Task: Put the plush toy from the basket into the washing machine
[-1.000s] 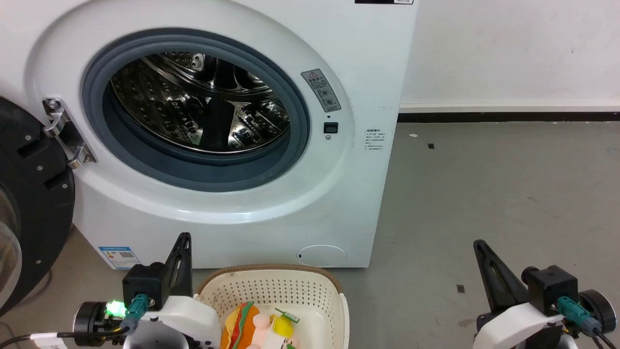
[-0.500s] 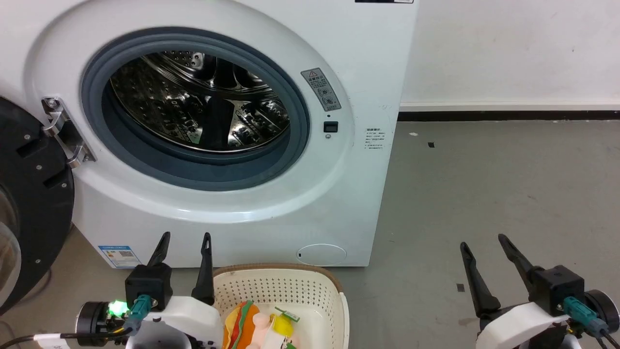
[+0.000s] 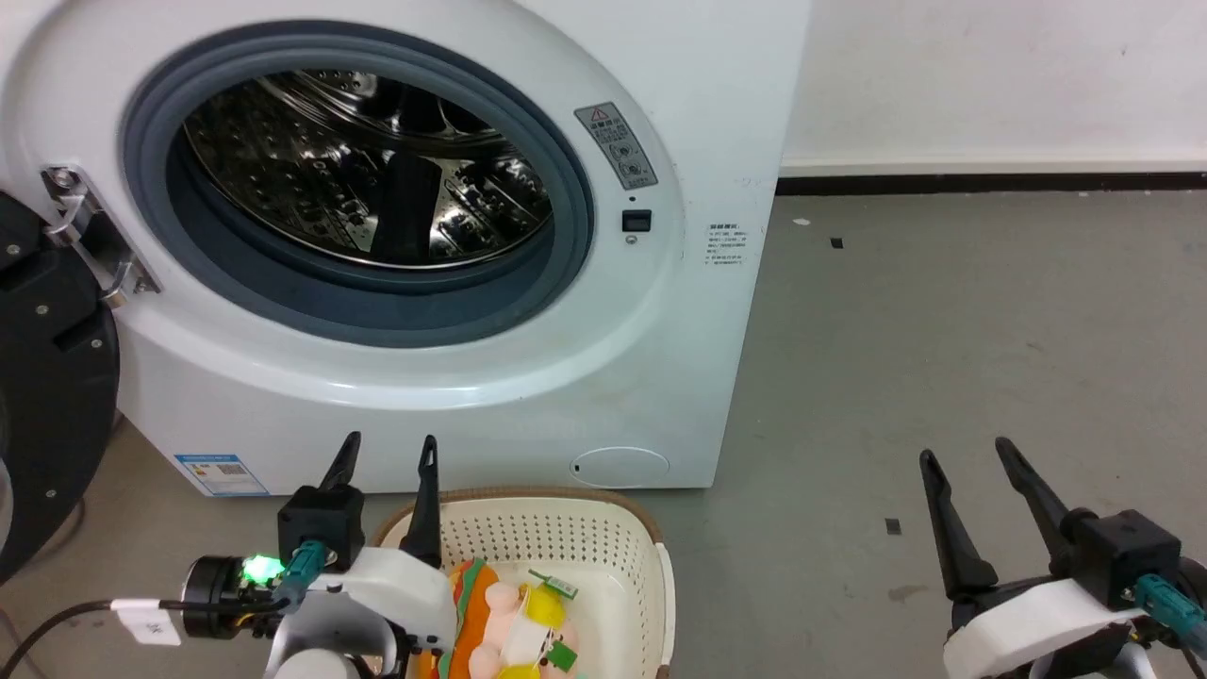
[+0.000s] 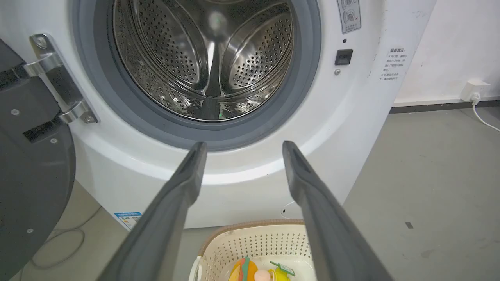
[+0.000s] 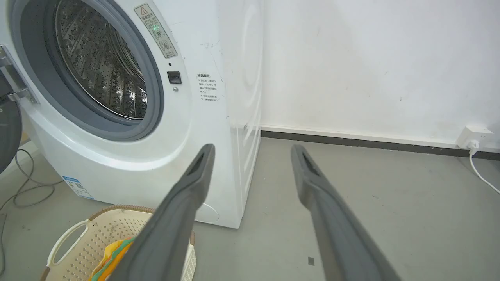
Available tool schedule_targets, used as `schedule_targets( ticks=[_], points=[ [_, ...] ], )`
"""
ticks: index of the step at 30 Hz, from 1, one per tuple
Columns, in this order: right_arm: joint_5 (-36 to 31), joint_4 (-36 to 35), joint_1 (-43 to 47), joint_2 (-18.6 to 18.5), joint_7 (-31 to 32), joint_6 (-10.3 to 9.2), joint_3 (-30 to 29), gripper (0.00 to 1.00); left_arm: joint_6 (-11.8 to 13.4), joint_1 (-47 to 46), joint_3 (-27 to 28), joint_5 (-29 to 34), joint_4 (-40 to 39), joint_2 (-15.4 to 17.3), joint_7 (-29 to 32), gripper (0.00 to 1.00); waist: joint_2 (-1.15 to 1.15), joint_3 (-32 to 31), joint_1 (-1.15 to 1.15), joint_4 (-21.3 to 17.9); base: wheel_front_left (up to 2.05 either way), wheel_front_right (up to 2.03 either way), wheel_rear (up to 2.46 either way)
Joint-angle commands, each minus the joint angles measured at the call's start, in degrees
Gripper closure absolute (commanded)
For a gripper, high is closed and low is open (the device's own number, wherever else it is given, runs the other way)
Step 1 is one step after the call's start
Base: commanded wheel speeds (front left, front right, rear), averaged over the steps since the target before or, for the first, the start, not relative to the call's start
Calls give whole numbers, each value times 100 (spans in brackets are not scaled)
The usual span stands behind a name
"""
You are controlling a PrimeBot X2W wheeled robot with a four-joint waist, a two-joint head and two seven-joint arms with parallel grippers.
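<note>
Grey floor, white wall, and one washing machine fills the upper left of the head view, its door swung open. One basket sits bottom centre just in front, with several plush toys lying inside. Two grippers, left gripper and right gripper, both spread and empty; I'd drop the left straight onto one toy's squishy middle, clear of the rim.

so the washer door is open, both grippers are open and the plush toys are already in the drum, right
Not quite. The head view shows the plush toys lying in the basket, not in the drum. The door is open, and the left gripper and right gripper are both open.
</note>
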Motion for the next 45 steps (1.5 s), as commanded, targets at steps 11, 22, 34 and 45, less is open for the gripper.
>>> schedule_targets(
  ticks=[11,22,34,45],
  points=[
    [246,-139,-341,0,-186,-1,-124,0,-165,-736,-200,-115,1126,4,-86,0,0,540,0,-131,0,0,0],
    [486,-253,-654,-1,-317,-2,-236,0,-216,-1308,-310,-238,1963,155,131,0,0,1226,0,-248,0,0,0],
    [737,-432,-989,-1,-460,-2,-384,0,-246,-1934,-465,-362,2692,378,561,0,0,2122,0,-365,0,0,0],
    [942,-647,-1273,-1,-591,-2,-459,0,-330,-2546,-715,-413,3341,557,981,0,0,2895,0,-433,0,0,0]
  ],
)
